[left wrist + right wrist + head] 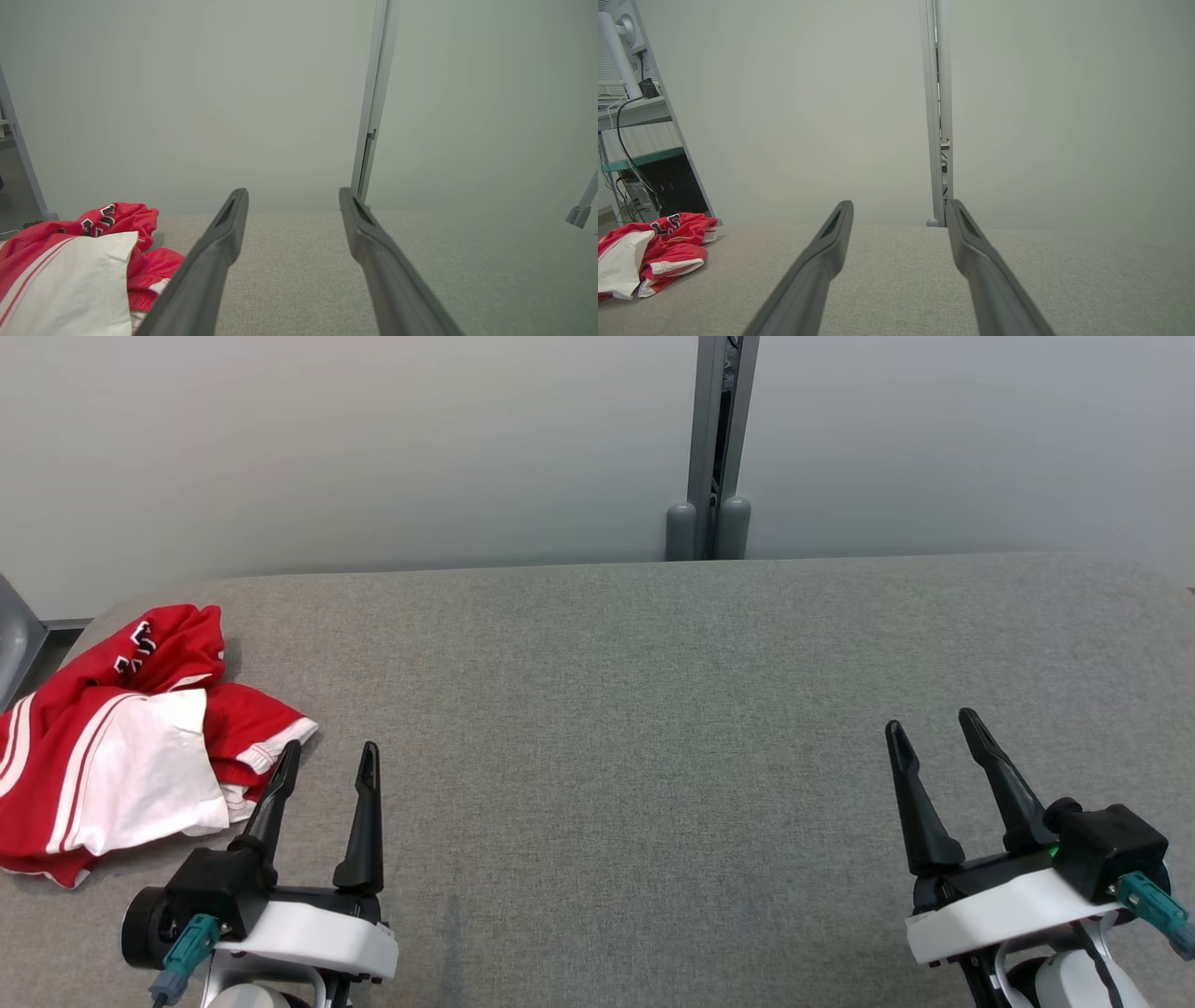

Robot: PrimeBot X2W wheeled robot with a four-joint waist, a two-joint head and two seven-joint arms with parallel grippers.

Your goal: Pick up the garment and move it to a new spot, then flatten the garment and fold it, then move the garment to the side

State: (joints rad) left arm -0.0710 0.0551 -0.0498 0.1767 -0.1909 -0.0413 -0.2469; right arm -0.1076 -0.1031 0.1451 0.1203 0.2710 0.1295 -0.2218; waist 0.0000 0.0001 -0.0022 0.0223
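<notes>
- One garment (121,737), red with white panels and white stripes, lies crumpled at the left end of the grey worktop (635,709), close to its left edge.
- Dark letters with white outlines show on a red fold at the garment's far side; they are bunched up and cannot be read.
- Two grippers, two dark fingers on each.
- The left gripper (332,747) has its fingers (359,821) spread wide and holds nothing. Its outer finger is in the air, well above the worktop, and only overlaps the garment's right edge in the head view.
- The right gripper (930,719) is spread just as wide and empty, over bare worktop and well apart from the garment.
- One grey post (719,448) stands behind the worktop, between pale wall panels.
</notes>
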